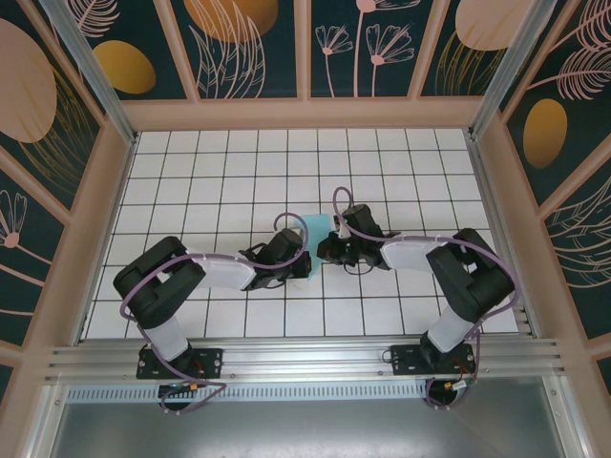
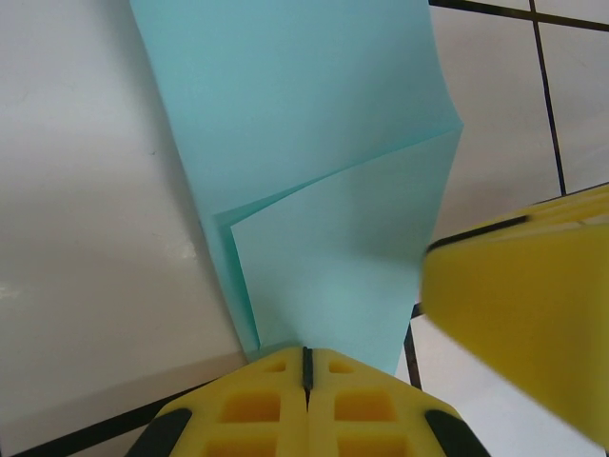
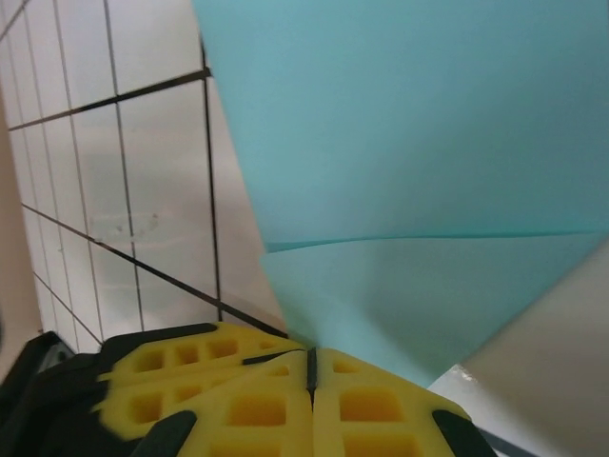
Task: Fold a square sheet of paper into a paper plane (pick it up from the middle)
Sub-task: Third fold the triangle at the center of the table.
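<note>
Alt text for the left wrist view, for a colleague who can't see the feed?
The left pincer, shut, pinches the near edge of a folded turquoise sheet of paper stretching away over the white tiled table, one flap overlapping another along a slanted edge. A blurred yellow finger intrudes from the right.

The thin turquoise-blue sheet of paper (image 2: 314, 143) looks matt and smooth. The white grid-lined table top (image 2: 86, 190) is glossy — it carries soft reflections. The yellow pocketed fingers (image 2: 252, 409) of the left gripper (image 2: 306, 357) look like matt plastic; the grey rail (image 1: 305, 361) at the near edge, brushed metal.
</note>
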`<state>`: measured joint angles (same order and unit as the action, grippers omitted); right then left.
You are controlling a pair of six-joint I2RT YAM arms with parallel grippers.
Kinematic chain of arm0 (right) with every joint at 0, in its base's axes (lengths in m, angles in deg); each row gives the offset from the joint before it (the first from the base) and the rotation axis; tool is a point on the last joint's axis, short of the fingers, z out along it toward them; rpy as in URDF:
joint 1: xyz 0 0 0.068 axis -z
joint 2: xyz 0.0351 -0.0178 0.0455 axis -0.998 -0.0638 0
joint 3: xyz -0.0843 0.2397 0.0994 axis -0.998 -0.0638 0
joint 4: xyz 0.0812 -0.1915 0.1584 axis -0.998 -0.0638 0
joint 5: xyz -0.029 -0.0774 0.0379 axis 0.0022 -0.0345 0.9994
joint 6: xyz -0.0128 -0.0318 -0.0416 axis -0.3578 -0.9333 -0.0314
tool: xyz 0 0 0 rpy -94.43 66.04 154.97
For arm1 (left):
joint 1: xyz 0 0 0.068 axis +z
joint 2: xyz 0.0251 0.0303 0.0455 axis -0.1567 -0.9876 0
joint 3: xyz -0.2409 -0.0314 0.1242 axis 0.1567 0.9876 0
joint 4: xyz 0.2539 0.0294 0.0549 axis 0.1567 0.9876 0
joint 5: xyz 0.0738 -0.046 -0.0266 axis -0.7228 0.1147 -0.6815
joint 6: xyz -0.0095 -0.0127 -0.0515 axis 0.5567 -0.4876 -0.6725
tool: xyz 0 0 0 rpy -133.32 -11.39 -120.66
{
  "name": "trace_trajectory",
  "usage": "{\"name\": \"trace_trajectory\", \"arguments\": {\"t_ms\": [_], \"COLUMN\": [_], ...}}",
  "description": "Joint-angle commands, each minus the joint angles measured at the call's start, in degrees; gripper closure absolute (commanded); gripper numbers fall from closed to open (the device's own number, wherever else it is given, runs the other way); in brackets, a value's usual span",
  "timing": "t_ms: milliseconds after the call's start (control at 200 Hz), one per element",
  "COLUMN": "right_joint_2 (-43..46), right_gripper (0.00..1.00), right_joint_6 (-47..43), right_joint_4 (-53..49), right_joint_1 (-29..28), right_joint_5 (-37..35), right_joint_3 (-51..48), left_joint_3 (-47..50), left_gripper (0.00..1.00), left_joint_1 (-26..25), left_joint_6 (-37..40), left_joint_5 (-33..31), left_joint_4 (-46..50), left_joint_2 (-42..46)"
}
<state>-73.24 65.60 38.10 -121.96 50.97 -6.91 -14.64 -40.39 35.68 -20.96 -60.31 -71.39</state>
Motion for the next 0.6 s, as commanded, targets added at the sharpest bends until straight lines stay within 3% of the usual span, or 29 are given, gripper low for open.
{"name": "trace_trajectory", "arguments": {"t_ms": [0,595], "right_joint_2": [-2.9,-6.1], "right_gripper": [0.93,0.93], "right_joint_6": [1.0,0.3], "right_joint_4": [3.8,3.3], "right_joint_1": [-0.9,3.4], "right_joint_5": [1.8,-0.1], "right_joint_3": [-0.4,2.5], "left_joint_3": [-0.1,2.3], "left_gripper": [1.0,1.0], "left_joint_1": [-0.1,-0.1], "left_joint_6": [2.3,5.1], "left_joint_5": [-0.8,-2.3], "left_joint_4": [6.2,9.2], "left_joint_2": [-3.0,-4.7]}}
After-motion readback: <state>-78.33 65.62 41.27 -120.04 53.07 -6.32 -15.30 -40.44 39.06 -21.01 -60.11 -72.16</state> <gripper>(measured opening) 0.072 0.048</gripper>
